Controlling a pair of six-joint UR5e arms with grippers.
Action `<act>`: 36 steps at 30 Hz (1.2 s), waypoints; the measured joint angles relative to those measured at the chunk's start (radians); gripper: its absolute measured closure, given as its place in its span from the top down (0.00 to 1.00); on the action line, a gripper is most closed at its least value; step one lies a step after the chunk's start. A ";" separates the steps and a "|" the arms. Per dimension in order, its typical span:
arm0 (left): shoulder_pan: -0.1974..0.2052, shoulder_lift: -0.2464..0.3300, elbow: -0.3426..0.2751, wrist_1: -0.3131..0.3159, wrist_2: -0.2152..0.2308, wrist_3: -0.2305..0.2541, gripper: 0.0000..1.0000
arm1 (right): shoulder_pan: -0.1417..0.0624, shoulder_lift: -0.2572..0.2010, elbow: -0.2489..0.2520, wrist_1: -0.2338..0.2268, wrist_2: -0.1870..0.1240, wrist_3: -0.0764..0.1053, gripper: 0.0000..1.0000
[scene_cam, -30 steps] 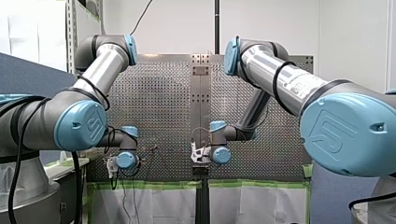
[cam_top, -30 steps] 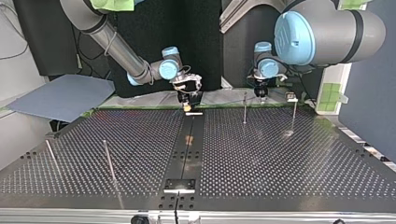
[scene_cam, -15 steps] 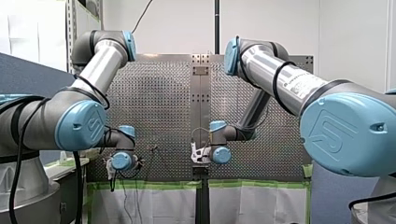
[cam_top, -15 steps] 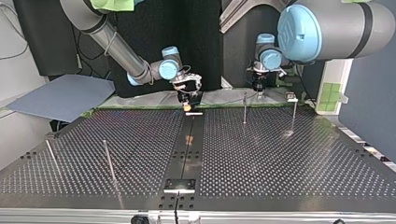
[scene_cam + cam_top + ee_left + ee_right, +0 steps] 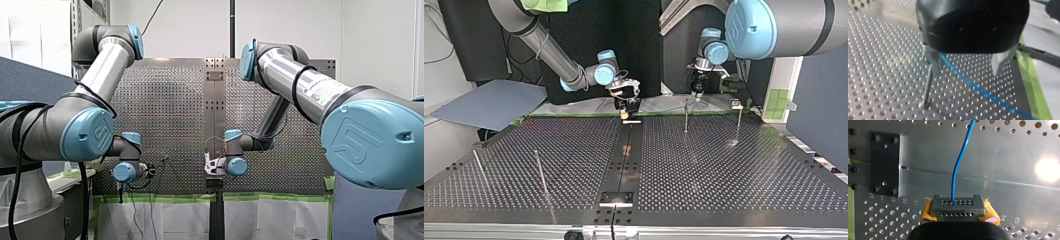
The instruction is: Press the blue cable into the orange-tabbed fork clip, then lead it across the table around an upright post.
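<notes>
The blue cable [image 5: 973,86] runs slack over the perforated table between the metal fingers of my left gripper [image 5: 966,73], which stands open and grips nothing. An upright post [image 5: 928,85] rises beside one finger. In the top view my left gripper [image 5: 694,96] hovers at the far edge just behind a post [image 5: 686,116]. In the right wrist view the cable [image 5: 958,167] ends in a grey block with rows of holes and orange tabs [image 5: 958,207], directly ahead of the gripper body. My right gripper [image 5: 626,111] sits at the far edge's middle.
A second post [image 5: 739,122] stands at the top view's right, and two more [image 5: 540,172] lean at its left. A black strip [image 5: 624,160] runs down the table's middle. Green tape [image 5: 1033,82] marks the table edge. A dark bolted plate [image 5: 885,163] lies beside the block.
My left gripper has lifted and drifted toward the top view's left, from beside the far post to behind it. My right arm has not moved.
</notes>
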 joint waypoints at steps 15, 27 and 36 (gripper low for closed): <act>-0.008 0.051 -0.068 0.046 0.015 0.072 1.00 | 0.000 0.000 0.000 -0.001 0.000 0.000 0.00; -0.026 0.145 -0.081 0.057 0.015 0.007 1.00 | -0.001 0.000 0.000 0.002 -0.001 0.000 0.00; -0.044 0.154 -0.083 0.047 -0.017 -0.010 1.00 | -0.001 0.000 0.000 0.002 -0.001 0.002 0.00</act>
